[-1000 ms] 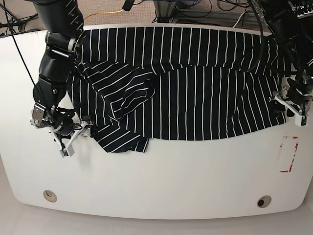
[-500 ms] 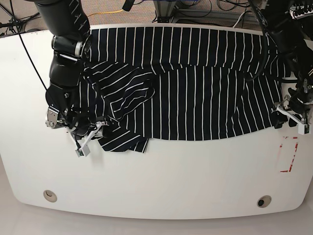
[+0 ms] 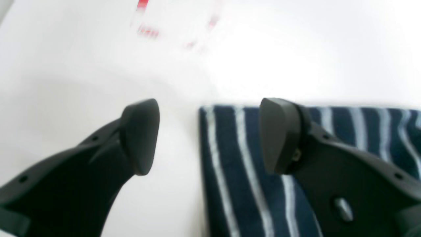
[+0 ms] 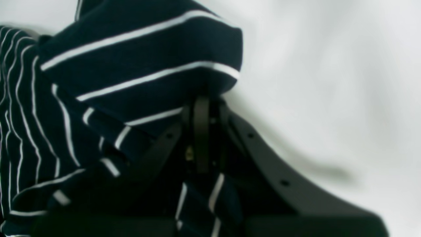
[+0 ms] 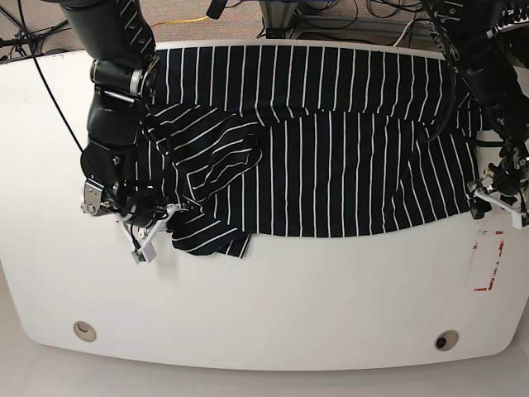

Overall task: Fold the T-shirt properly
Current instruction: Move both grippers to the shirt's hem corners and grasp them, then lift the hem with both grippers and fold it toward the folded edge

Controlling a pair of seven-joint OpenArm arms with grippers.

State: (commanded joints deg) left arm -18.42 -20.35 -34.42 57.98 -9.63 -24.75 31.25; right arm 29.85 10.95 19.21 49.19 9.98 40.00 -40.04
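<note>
The fold looked barely begun. Nearest the front edge of the white table (image 5: 264, 322), the right gripper (image 5: 153, 236) was pinched tight on a bunched corner of the T-shirt (image 5: 331, 149), fabric draped over its closed tips (image 4: 200, 108). On the other side, the left gripper (image 3: 210, 135) stood spread wide, one finger over bare table and the other over the shirt's squared corner, gripping nothing. Farther back, the navy, white-striped shirt lay across the table's far half, rumpled and partly doubled over at the right arm's side, smoother toward the left arm. A neat fold, as I judged it, remained entirely to do.
</note>
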